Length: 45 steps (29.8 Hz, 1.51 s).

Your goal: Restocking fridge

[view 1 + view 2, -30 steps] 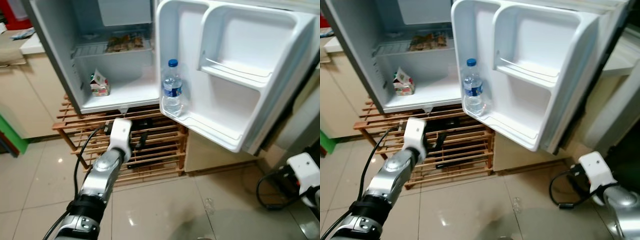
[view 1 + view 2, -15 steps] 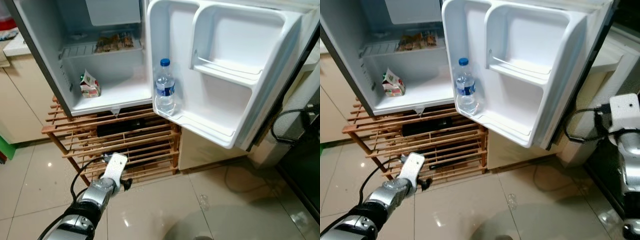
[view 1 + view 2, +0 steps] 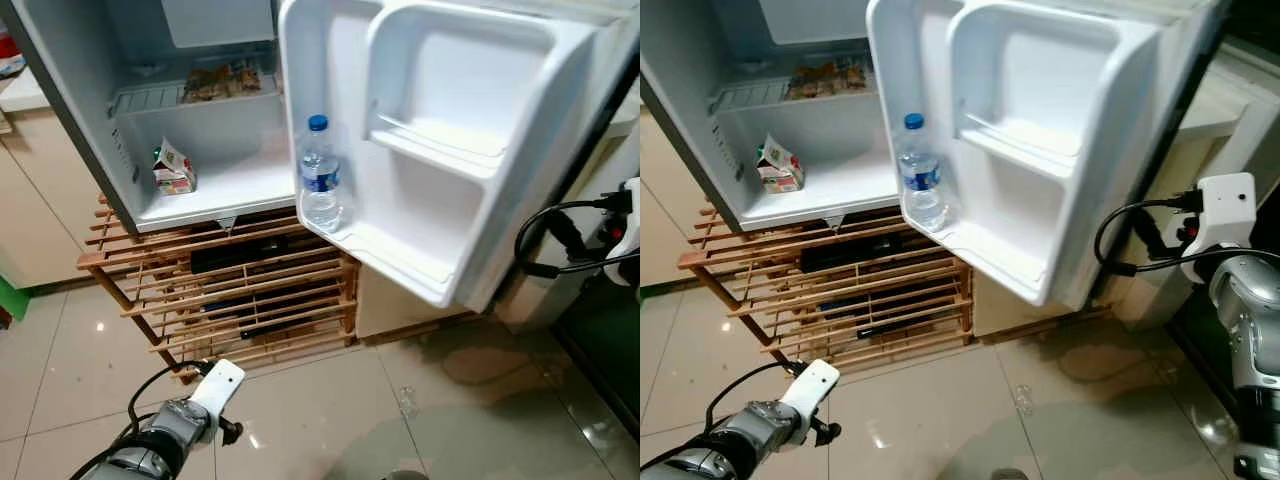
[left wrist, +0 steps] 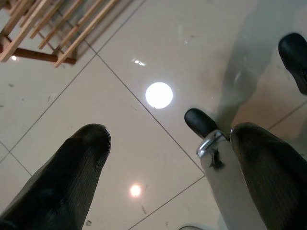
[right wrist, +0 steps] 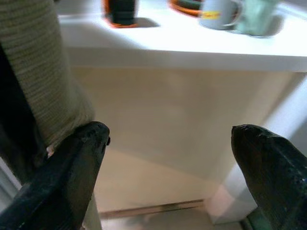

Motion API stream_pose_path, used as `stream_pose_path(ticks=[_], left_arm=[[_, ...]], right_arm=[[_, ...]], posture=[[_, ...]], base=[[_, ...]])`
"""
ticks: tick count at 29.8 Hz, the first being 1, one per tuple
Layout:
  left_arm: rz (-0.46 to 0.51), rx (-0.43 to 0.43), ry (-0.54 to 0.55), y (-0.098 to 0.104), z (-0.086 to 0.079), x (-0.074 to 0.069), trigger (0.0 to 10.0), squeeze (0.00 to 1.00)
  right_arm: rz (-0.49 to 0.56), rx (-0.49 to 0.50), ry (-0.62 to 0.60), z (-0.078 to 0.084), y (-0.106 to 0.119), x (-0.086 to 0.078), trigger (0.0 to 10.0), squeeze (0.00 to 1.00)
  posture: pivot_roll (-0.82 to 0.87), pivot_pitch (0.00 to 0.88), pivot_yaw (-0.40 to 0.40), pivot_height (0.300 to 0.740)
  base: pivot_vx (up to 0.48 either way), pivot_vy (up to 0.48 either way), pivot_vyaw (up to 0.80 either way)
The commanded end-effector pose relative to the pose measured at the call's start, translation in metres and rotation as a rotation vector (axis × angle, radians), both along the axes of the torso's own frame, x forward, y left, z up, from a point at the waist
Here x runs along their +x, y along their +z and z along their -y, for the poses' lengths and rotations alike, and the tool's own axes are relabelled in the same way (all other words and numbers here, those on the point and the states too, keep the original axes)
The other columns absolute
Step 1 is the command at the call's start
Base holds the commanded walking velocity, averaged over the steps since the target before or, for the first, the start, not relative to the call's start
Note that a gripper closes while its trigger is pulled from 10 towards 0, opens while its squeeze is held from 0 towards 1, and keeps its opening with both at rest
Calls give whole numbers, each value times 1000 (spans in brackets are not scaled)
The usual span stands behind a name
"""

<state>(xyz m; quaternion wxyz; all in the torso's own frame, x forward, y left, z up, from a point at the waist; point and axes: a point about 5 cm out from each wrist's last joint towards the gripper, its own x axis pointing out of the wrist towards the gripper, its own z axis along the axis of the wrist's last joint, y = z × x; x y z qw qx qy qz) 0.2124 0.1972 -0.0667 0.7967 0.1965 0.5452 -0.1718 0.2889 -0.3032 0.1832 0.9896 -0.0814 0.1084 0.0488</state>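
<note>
Left wrist view: left claw [image 4: 163, 158] held low over floor tiles, fingers spread wide, nothing gripped. Right claw [image 5: 168, 158] likewise spread, empty, aimed at surface [image 5: 192, 45]. Door to be swung shut next, right claw at its outer side. Bottle [image 3: 320, 185] seen in door pocket, carton [image 3: 172, 170] on fridge [image 3: 200, 190] floor, both well apart from claws.

fridge [image 3: 200, 190] top cut off | shelf food [image 3: 218, 82] too small to tell

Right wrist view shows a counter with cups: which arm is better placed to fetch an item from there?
Probably the right. The right gripper is raised, open and empty, facing the counter. The left gripper, also open, hangs low over the floor tiles.
</note>
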Motion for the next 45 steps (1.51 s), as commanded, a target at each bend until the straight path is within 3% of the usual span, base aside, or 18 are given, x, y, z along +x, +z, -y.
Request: stream_pose_path(ticks=[1,7,12,15,17,19,21,24,25,27,32,37,40,45], left_arm=[[-15,11,-28,-1,-2,-3,10000,0],[-89,11,-127,-9,-1,-17,10000,0],[-177,65,-258,-18,-7,-39,10000,0],[-232,85,-323,-23,-9,-53,10000,0],[-242,86,-333,-24,-9,-56,10000,0],[-263,68,-339,-26,-6,-61,10000,0],[-269,59,-337,-28,-3,-64,10000,0],[-268,60,-340,-28,-3,-64,10000,0],[-277,58,-328,-24,-15,-60,10000,0],[-255,63,-276,-19,-24,-53,10000,0],[-199,84,-231,-15,-27,-42,10000,0],[-63,76,-224,-3,-11,-10,10000,0],[-43,62,-224,-1,-6,-5,10000,0],[-8,4,-206,3,10,6,10000,0]], right_arm=[[39,0,77,-10,15,1,10000,0],[18,12,308,-42,31,-14,10000,0],[10,27,587,-87,46,-32,10000,0],[53,113,802,-122,67,-45,10000,0],[68,139,848,-129,74,-48,10000,0],[149,226,920,-139,93,-50,10000,0],[192,291,930,-140,103,-47,10000,0],[191,306,921,-139,103,-46,10000,0],[168,310,885,-137,97,-41,10000,0],[128,312,821,-136,81,-33,10000,0],[73,335,775,-137,60,-25,10000,0],[-14,383,754,-144,40,-15,10000,0],[-24,382,770,-147,37,-14,10000,0],[-22,403,873,-175,36,-2,10000,0]], posture=[[-247,7,69,740],[-257,11,82,740],[-265,16,94,740],[-264,23,96,740],[-264,23,96,740],[-252,22,87,740],[-247,21,84,740],[-242,18,80,740],[-235,15,79,740],[-228,12,78,740],[-214,0,65,740],[-192,0,44,740],[-190,0,44,740],[-158,0,39,740]], base=[[0,0,0],[0,0,0],[0,0,0],[0,0,0],[0,0,0],[0,0,0],[0,0,0],[0,0,0],[0,0,0],[0,0,0],[0,0,0],[0,0,0],[0,0,0],[0,0,0]])
